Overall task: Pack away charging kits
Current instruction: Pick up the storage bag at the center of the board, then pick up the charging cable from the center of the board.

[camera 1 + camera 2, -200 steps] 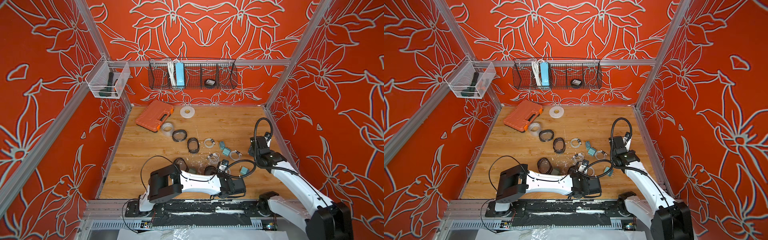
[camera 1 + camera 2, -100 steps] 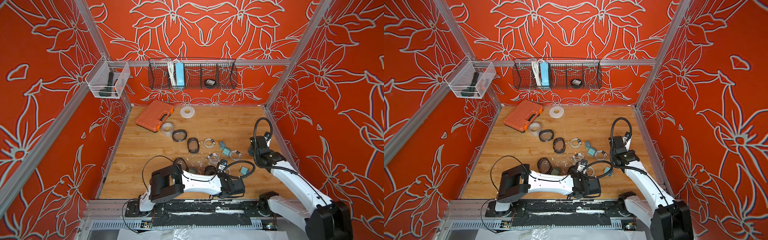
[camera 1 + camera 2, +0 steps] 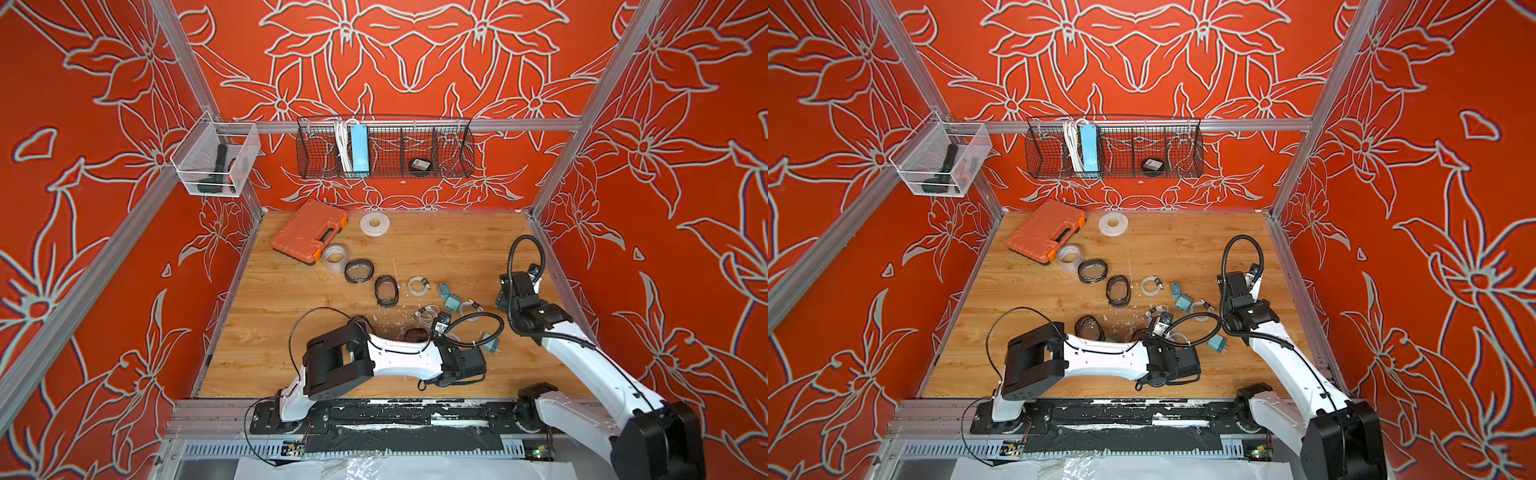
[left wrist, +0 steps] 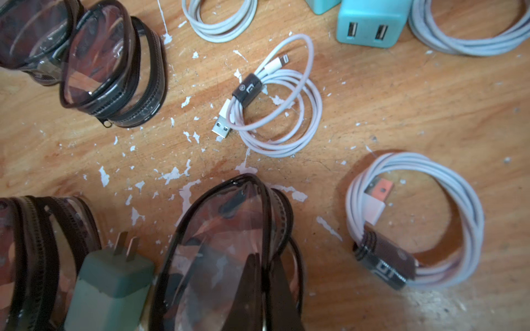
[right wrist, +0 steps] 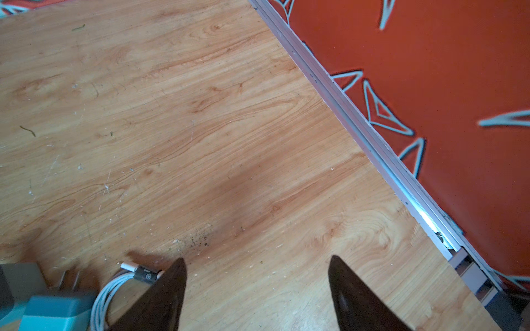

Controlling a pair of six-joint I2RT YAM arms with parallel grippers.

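Your left tool [image 4: 265,263] pinches the rim of the clear pouch [image 4: 223,229] near six o'clock on the desk [image 3: 291,299]; your right tool [image 5: 256,275] hangs spread at three o'clock. Lift fast and the slick rim could slip free.

In both top views you get bright, even light; the walls [image 3: 83,174] bow and show colour fringing toward the edges. In the left wrist view the near pouch [image 4: 218,243] is dim and soft, with reflections; the cable [image 4: 275,109] is sharp. In the right wrist view the fingers [image 5: 160,301] are dark and blurred, and a soft shadow crosses the table [image 5: 200,114].
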